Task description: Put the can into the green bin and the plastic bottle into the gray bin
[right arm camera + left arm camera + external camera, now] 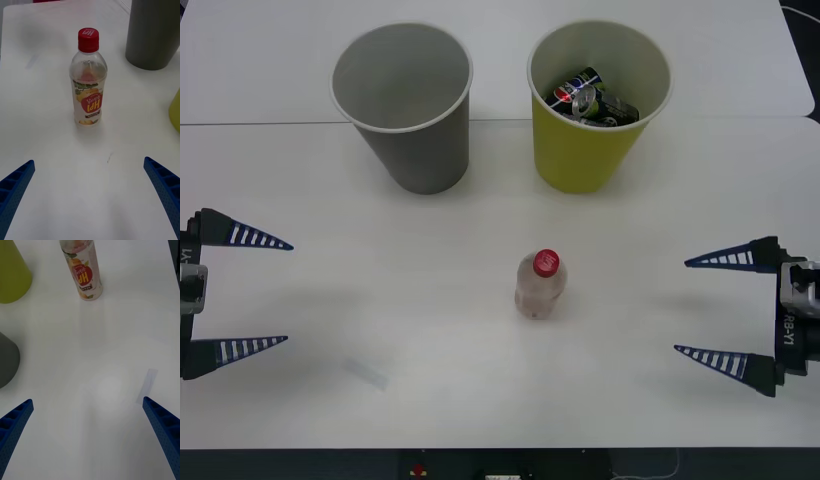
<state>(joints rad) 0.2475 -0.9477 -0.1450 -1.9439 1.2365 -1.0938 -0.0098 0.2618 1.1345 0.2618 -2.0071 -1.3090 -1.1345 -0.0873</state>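
Observation:
The plastic bottle [540,285] [88,78] [83,272], clear with a red cap and a yellow-and-white label, stands upright at the table's middle. Behind it the green bin [595,105] [11,273] holds several cans [590,98] lying inside it. To that bin's left stands the gray bin [405,105] [155,33] [6,360], with nothing seen inside. My right gripper [702,308] [90,198] is open at the table's right side, pointing at the bottle from a distance. Over at the left side my left gripper [268,292] [88,435] is open and holds nothing.
A small clear strip of tape or film [366,374] [147,386] lies flat on the white table [430,340] near the left gripper. A seam between two tabletops runs behind the bins.

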